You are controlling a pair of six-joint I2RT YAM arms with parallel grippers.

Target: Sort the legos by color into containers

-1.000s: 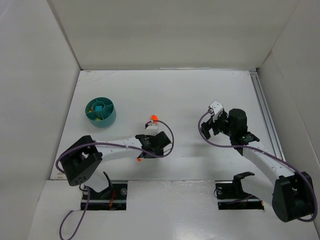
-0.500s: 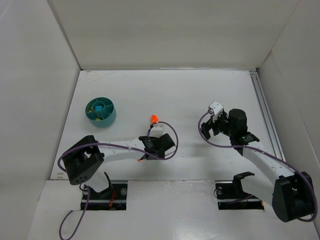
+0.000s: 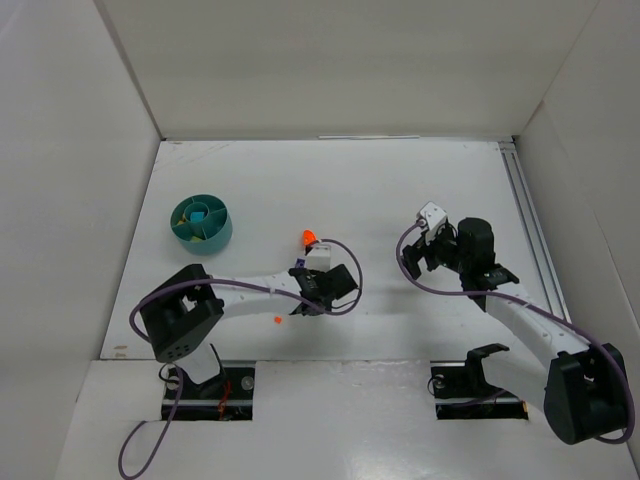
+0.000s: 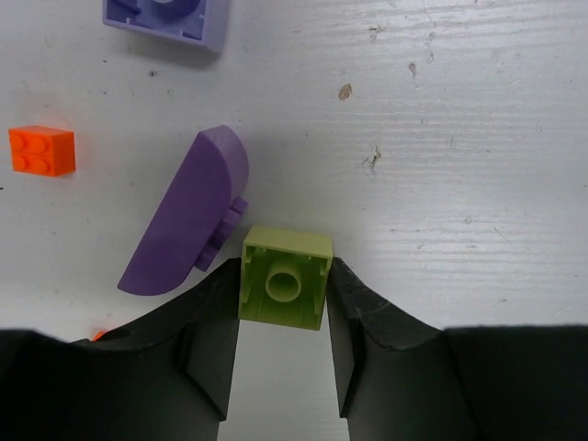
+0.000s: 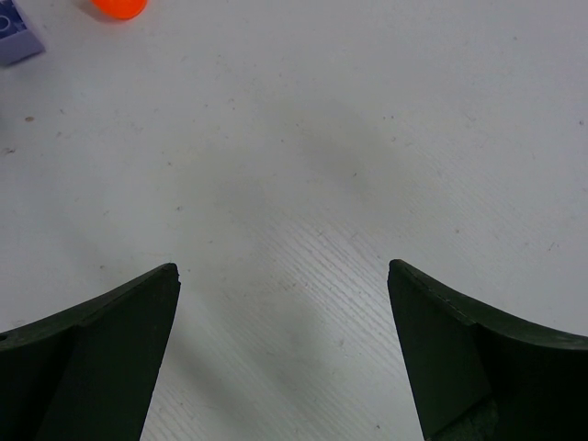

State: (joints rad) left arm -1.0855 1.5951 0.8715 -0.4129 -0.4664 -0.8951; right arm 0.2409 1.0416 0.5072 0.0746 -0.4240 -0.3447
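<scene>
- The left tool [image 4: 285, 280] is clamped on a lime green brick [image 4: 286, 290], which is held only by the very tips of the fingers, with its hollow underside turned to the wrist camera. With so shallow a hold, the brick could be twisted out or dropped during the carry.
- Whether the brick is lifted off the tabletop [image 3: 400, 180] cannot be told.
- A purple curved piece [image 4: 188, 227] lies just beside the brick, its studs at or against the brick's corner. It could be dragged or flipped if the brick is raised at a slant.
- A lilac plate [image 4: 165, 20] and an orange brick [image 4: 41, 151] lie near and could be scattered by a low sweep of the arm.
- The teal tub [image 3: 201, 223] stands well apart, to the left and farther from the bases. Its wedges are narrow, so a release off centre could put the brick in a wrong wedge or on a wall.
- The right tool [image 5: 283, 271] is held with its jaws apart and nothing between them, over bare tabletop, with an orange round piece [image 5: 119, 5] well ahead of it.
- The tabletop is white, faintly grained and scuffed, so little grip is likely offered to a sliding brick.
- The space is enclosed by white walls [image 3: 330, 60], and a rail [image 3: 528, 225] runs along the right edge.
</scene>
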